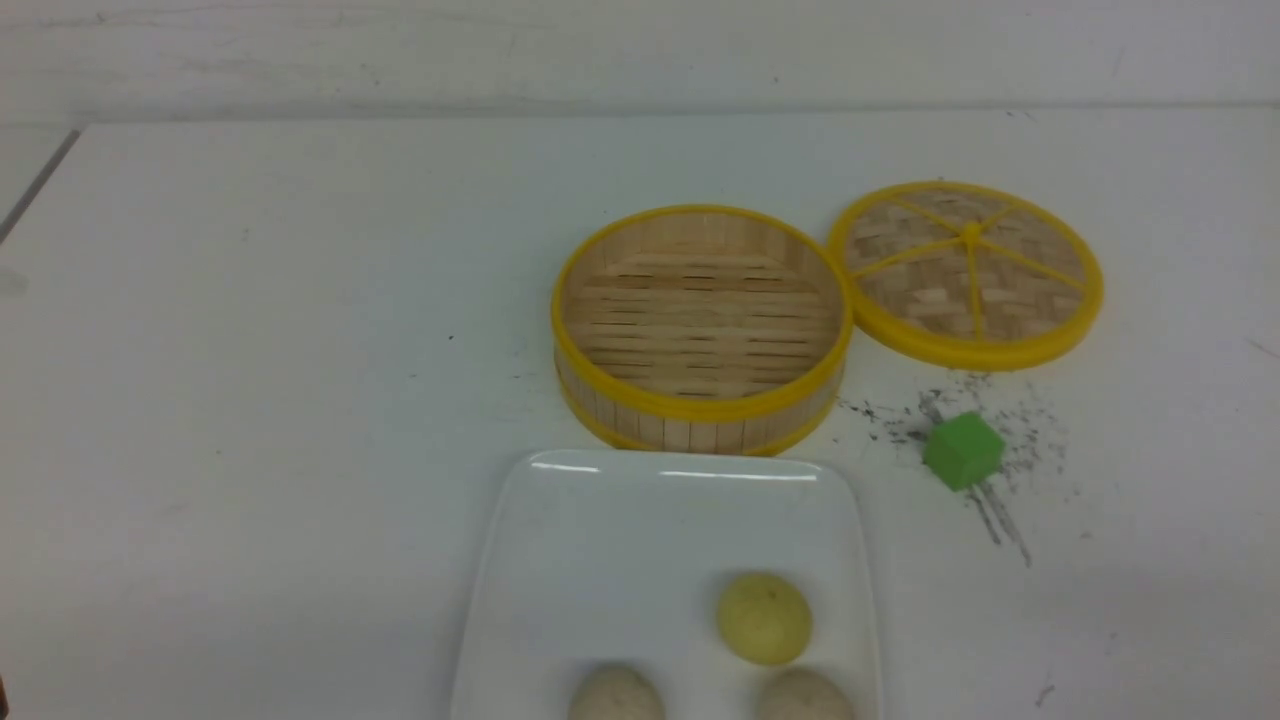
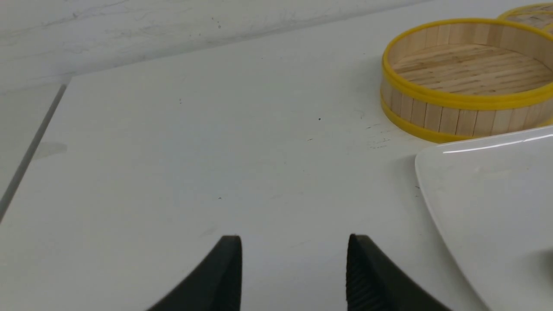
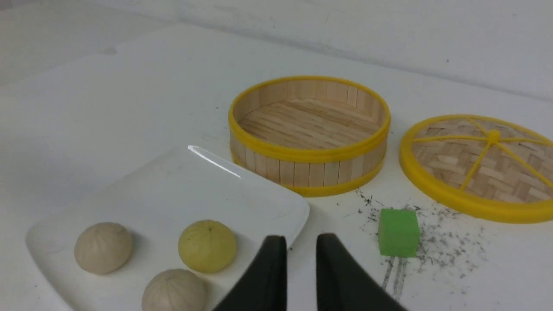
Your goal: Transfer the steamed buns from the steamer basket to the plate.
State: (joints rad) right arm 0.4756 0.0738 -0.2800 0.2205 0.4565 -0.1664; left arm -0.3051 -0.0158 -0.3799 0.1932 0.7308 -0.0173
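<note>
The steamer basket [image 1: 700, 408] stands mid-table with nothing in it; it also shows in the left wrist view [image 2: 453, 99] and the right wrist view [image 3: 309, 153]. The white plate [image 1: 620, 540] lies in front of it and holds all three steamed buns: a pale yellow one [image 1: 764, 617] and two beige ones [image 1: 615, 695] [image 1: 805, 697]. My left gripper [image 2: 294, 242] is wide open and empty over bare table left of the plate [image 2: 488, 194]. My right gripper [image 3: 301, 239] is narrowly open and empty, by the plate's corner [image 3: 173, 190] next to the yellow bun [image 3: 207, 245]. Neither gripper shows in the front view.
The flat woven lid [image 1: 965, 272] with yellow spokes lies to the right of the basket. A green cube [image 1: 963, 450] sits on dark scuff marks right of the plate; it also shows in the right wrist view [image 3: 398, 232].
</note>
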